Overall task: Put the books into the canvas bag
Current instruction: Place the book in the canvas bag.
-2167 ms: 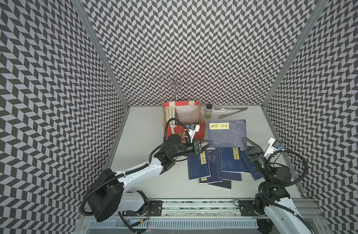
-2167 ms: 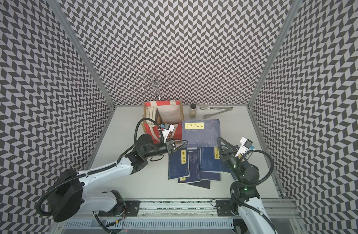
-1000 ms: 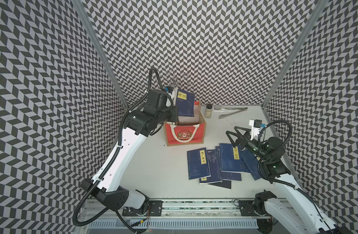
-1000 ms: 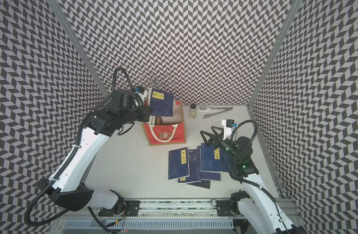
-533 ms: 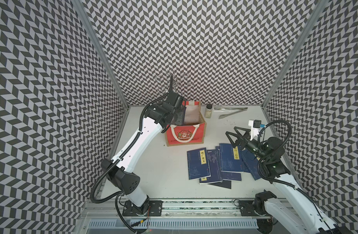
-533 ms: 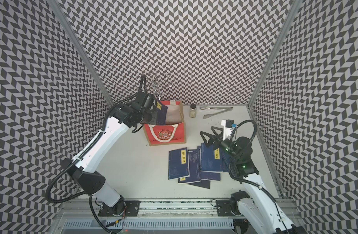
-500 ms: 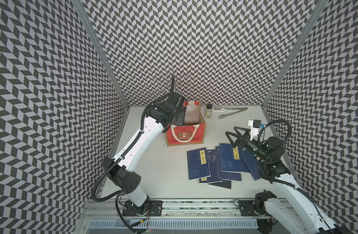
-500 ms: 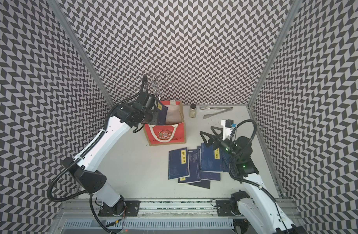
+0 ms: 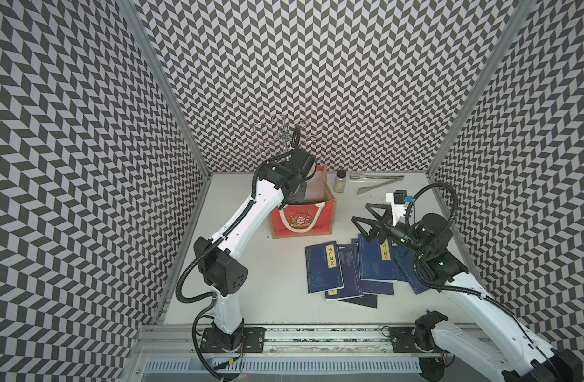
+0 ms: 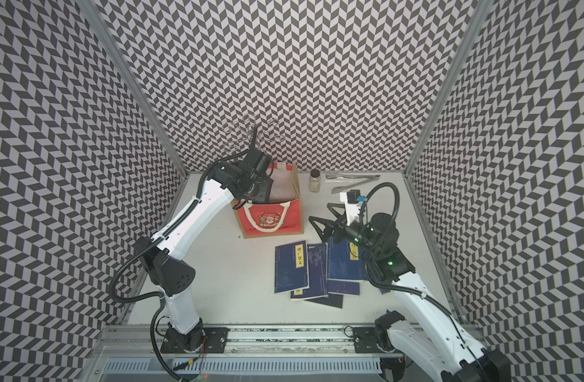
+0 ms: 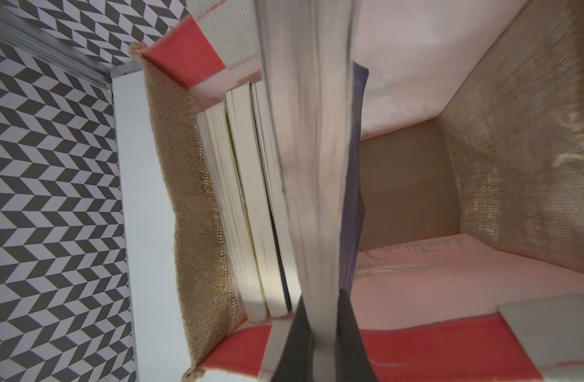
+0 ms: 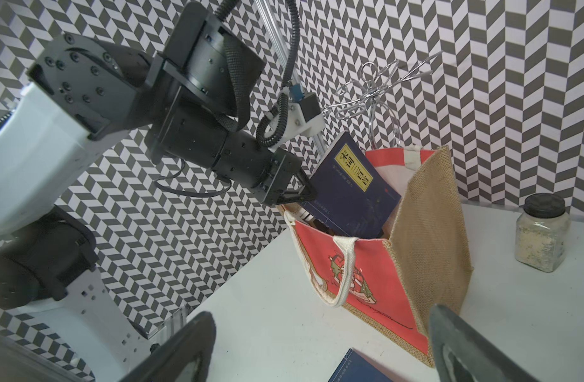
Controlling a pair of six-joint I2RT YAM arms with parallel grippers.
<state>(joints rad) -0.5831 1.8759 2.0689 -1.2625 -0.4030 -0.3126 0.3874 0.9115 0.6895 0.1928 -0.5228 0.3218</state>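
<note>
Bag: the boxy canvas bag (image 9: 304, 220) with a red cartoon-print front, tan jute sides and white rope handles stands upright, mouth open, near the far edge of the white desk (image 9: 267, 284), left of its middle.
Left arm: the left gripper (image 12: 304, 195) is clamped on one edge of a thin navy blue book (image 12: 350, 191) with a yellow title label. It holds the book tilted in the bag's mouth, lower part inside and upper corner above the rim.
Inside the bag: a few pale-edged paperbacks (image 11: 247, 198) stand on edge against one jute side, with the held book just beside them.
On the desk: several more thin navy books (image 9: 323, 266) lie flat and overlapping in front of the bag, toward the right edge.
Right arm: the right gripper (image 9: 360, 212) hangs over the far side of that spread, jaws wide apart with nothing between them.
Far edge: a small dark-lidded glass jar (image 9: 340, 180) and metal tongs (image 9: 376, 182) sit to the right of the bag.
</note>
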